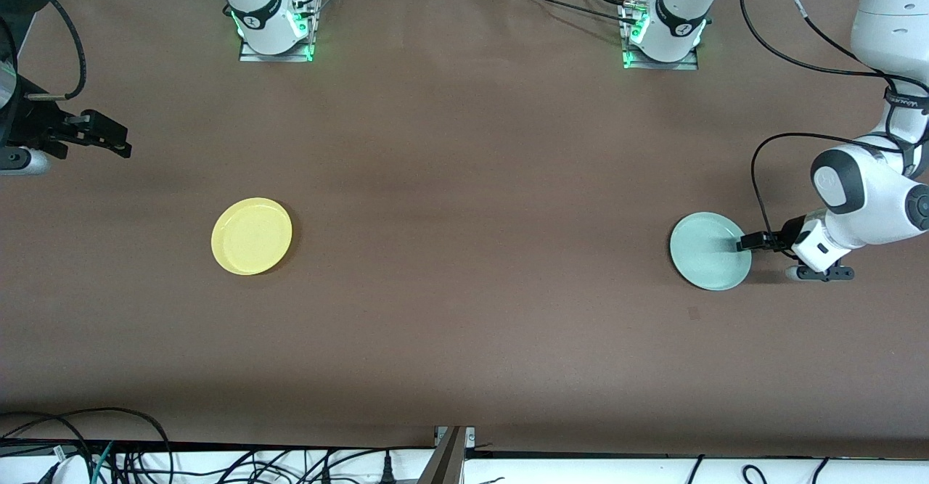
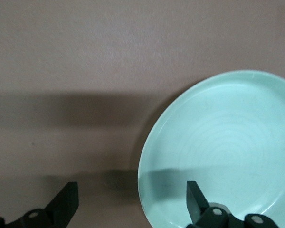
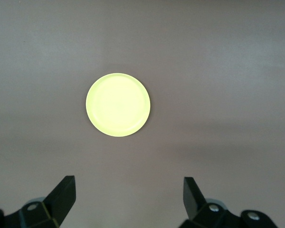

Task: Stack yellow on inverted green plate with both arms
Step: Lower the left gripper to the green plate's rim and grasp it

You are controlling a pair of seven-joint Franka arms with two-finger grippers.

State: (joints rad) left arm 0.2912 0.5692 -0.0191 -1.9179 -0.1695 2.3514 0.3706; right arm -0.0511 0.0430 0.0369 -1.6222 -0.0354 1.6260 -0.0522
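The yellow plate [image 1: 251,236] lies flat on the brown table toward the right arm's end, and it shows whole in the right wrist view [image 3: 118,104]. My right gripper [image 1: 109,136] [image 3: 128,197] hangs open and empty in the air, off to the side of the yellow plate at that end of the table. The pale green plate [image 1: 710,250] [image 2: 223,152] lies hollow side up toward the left arm's end. My left gripper [image 1: 751,243] [image 2: 131,202] is low at the plate's rim and open. One finger is over the plate's inside, the other over bare table.
The brown table [image 1: 464,179] runs wide between the two plates. The arm bases [image 1: 276,23] [image 1: 664,30] stand along the edge farthest from the front camera. Cables [image 1: 109,455] lie along the nearest edge.
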